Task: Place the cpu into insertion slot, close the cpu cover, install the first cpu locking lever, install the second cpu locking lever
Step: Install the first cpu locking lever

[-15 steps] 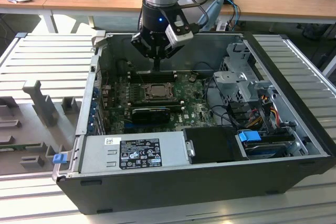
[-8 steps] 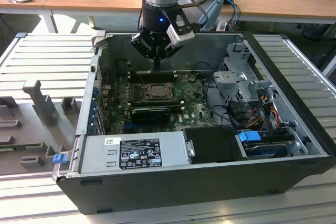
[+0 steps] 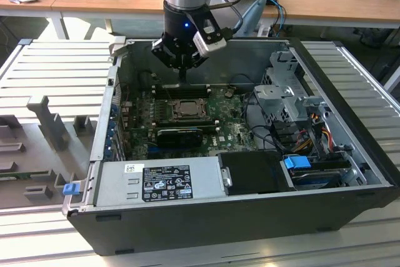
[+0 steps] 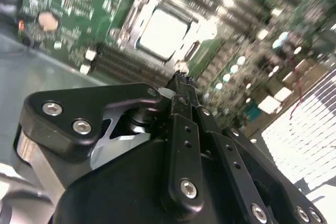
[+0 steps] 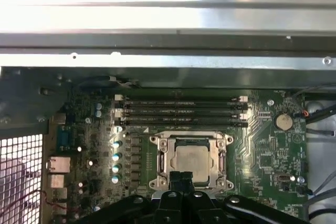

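Note:
The cpu [image 5: 191, 160] shows its pale silvery top inside the insertion slot [image 3: 169, 115] on the green board. The cpu cover [image 5: 159, 153], a metal frame, lies flat around the chip, also seen as the cpu cover [image 4: 135, 10] around the cpu [image 4: 163, 32] in the second wrist view. My gripper [image 3: 182, 77] hangs a little above the slot's far edge, apart from it. Its black fingers [image 5: 176, 178] are pressed together, shut on nothing. In the second wrist view my gripper [image 4: 179, 80] points at the slot's edge.
Memory sticks [image 5: 181, 111] lie just beyond the slot. A black ribbed heatsink block [image 3: 179, 136] sits in front of it. A power supply [image 3: 165, 179], a drive cage [image 3: 287, 92] and cable bundles [image 3: 306, 132] crowd the case [image 3: 206, 223]. A coin battery [image 5: 283, 121] sits on the board.

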Robot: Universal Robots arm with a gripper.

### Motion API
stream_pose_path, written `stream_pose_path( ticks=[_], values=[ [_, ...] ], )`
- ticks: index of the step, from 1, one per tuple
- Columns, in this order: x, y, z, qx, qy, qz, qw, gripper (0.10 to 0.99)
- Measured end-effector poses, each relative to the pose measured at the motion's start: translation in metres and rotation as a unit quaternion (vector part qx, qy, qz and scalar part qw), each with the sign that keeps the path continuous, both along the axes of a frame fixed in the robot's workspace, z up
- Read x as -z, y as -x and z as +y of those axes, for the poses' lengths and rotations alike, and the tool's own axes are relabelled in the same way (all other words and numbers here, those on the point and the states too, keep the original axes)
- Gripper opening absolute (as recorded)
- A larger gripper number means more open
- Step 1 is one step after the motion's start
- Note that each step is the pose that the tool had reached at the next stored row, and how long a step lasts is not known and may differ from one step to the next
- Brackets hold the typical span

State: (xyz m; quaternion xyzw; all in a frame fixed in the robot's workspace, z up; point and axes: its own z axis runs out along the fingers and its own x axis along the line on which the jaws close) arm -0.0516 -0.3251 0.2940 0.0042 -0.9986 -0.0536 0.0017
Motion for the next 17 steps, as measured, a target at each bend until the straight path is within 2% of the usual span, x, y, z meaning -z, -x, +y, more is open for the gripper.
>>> stream_pose_path(
  ticks=[1,2,10,14,17],
  values=[
    [0.0002,0.0008,0.0,0.0,-0.0072,0.0,1.0,0.106],
    [0.0007,0.0023,0.0,0.0,-0.0103,0.0,0.9999,0.106],
    [0.0046,0.0238,-0.0001,0.0,-0.0108,-0.0006,0.9999,0.106],
    [0.0133,0.0321,0.0,0.0,-0.0108,-0.0008,0.9999,0.106],
    [0.0175,0.0419,-0.0001,0.0,-0.0108,-0.0007,0.9999,0.106]
  ],
)
